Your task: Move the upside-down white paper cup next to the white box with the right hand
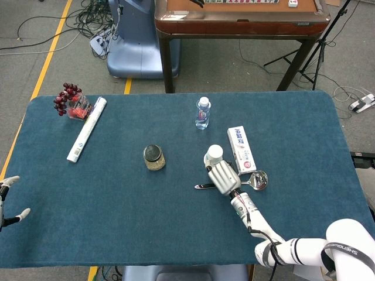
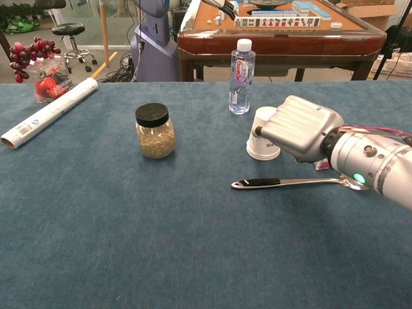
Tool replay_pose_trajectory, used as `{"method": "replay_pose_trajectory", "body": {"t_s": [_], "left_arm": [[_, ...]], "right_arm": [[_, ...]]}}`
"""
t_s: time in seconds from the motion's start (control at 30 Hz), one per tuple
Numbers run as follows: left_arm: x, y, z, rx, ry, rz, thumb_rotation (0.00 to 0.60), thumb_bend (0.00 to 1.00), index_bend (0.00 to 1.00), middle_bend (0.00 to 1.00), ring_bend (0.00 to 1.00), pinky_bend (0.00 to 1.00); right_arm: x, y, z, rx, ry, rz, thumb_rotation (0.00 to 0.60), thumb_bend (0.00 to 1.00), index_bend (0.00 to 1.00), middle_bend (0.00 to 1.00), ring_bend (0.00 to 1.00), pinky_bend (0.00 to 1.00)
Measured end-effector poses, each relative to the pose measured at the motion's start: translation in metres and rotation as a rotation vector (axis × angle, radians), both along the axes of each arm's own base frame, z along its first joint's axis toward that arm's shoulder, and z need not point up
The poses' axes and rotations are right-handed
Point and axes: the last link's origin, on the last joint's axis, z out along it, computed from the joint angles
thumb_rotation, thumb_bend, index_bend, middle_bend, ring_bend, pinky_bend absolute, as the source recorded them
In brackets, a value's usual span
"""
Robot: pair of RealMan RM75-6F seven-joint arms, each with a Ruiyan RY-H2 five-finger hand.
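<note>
Fingers of the right hand (image 2: 299,127) wrap the far side of the upside-down white paper cup (image 2: 262,134), so the grey metal back of the hand hides just how they close; from where I stand it looks like a grip around the cup's wall. The cup sits upright on its rim on the surface (image 1: 117,193), just beside the white box (image 1: 241,150) in the head view, with a narrow strip of cloth showing between them. I judge the placing step nearly finished: what remains calls for a gentle loosening of the fingers and a clean withdrawal, since thin paper will tip or dent if dragged. The cup is smooth, tapered and light; the box is a long flat carton with blue print. A shiny metal spoon (image 2: 290,183) with a dark handle lies just in front of the hand, close enough to be nudged on the way back. Farther off stand a squat glass jar (image 2: 155,131) with a black lid and a clear plastic water bottle (image 2: 241,67). The surface is a deep blue, felt-like cloth. The left hand (image 1: 7,199), at the surface's edge, shows spread fingers holding nothing.
</note>
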Motion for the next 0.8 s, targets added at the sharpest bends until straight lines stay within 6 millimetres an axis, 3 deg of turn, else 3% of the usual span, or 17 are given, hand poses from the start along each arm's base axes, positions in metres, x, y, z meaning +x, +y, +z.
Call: {"method": "replay_pose_trajectory", "body": {"t_s": [0.2,0.27,0.37,0.57,0.8], "left_arm": [[0.001,0.000,0.000,0.001,0.003,-0.003,0.600,0.06,0.20,0.22,0.29,0.59],[0.001,0.000,0.000,0.002,0.004,-0.004,0.600,0.06,0.20,0.22,0.29,0.59],[0.003,-0.001,0.001,0.006,0.006,-0.011,0.600,0.06,0.20,0.22,0.29,0.59],[0.009,-0.004,0.002,0.018,0.014,-0.041,0.600,0.06,0.20,0.22,0.29,0.59],[0.020,-0.009,0.006,0.045,0.018,-0.093,0.600,0.06,0.20,0.22,0.29,0.59]], "right_arm": [[0.004,0.015,0.011,0.048,-0.079,0.046,0.600,0.43,0.22,0.68,0.77,0.90],[0.004,0.022,0.018,0.059,-0.116,0.055,0.600,0.27,0.22,0.55,0.63,0.80],[0.001,0.032,0.031,0.062,-0.171,0.050,0.600,0.16,0.22,0.45,0.48,0.68],[-0.010,0.051,0.064,0.017,-0.273,0.038,0.600,0.08,0.22,0.35,0.34,0.48],[-0.038,0.072,0.116,-0.088,-0.400,0.007,0.600,0.05,0.22,0.32,0.30,0.40]]}}
